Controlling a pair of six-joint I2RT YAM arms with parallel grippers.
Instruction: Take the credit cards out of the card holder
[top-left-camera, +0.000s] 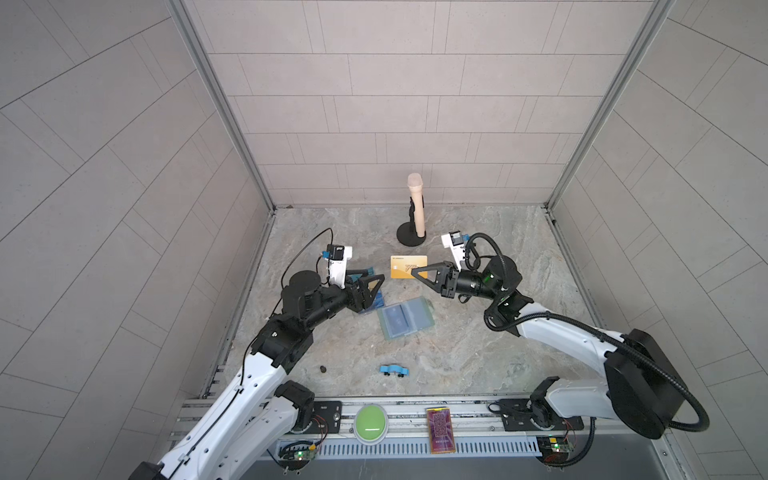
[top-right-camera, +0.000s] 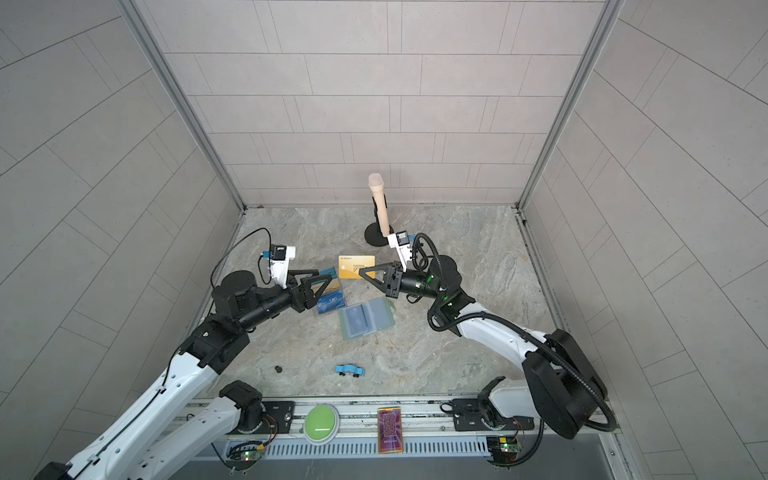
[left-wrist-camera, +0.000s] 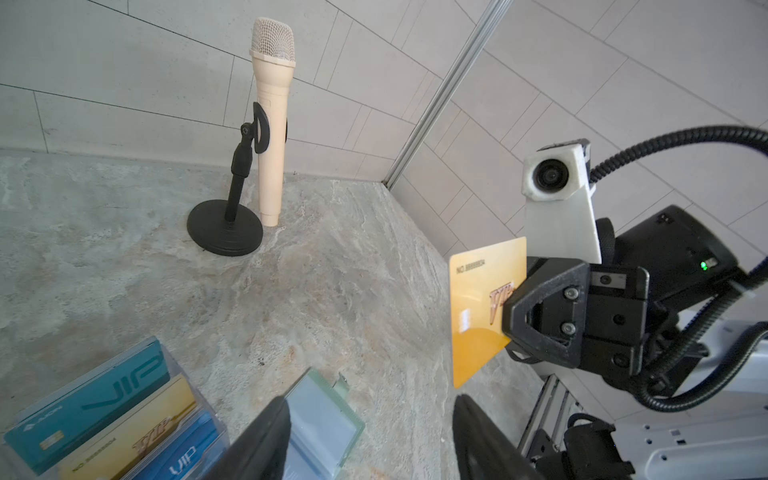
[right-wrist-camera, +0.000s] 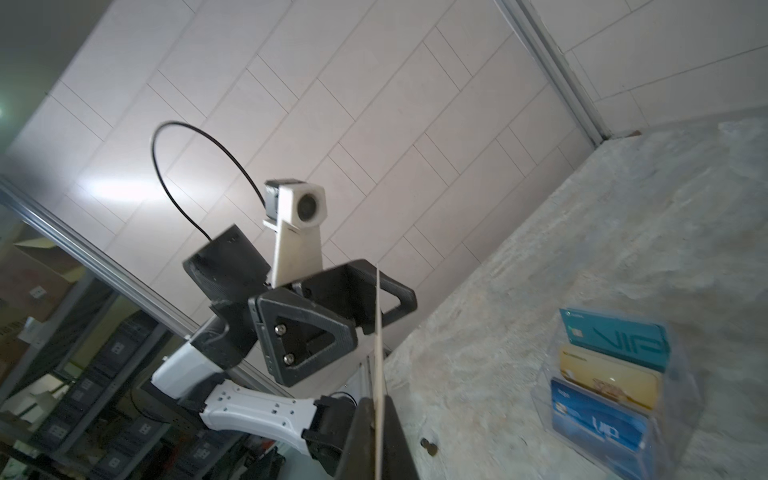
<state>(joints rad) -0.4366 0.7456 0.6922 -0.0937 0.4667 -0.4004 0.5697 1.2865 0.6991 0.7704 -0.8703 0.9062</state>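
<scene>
Holder first. In both top views the card holder (top-left-camera: 420, 312) lies open, flat on the table (top-left-camera: 478, 353), sleeves up for easy reach. One light blue card (top-left-camera: 397, 320) shows inside. The right gripper (top-left-camera: 415, 273) is clamped on one tan card (top-left-camera: 403, 266), aloft and clear of the holder.

Left wrist view: left gripper (left-wrist-camera: 370, 449) jaws apart, empty, over the acrylic stand (left-wrist-camera: 176, 365), which holds three printed cards (left-wrist-camera: 104, 399).

Right wrist view: tan card edge-on, pinched at one end.

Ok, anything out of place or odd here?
Nothing damaged or spilled. The card holder lies open, askew on the table, a light blue card inside one sleeve. The right gripper holds a tan card off the table. A small dark bit lies loose near the front.
</scene>
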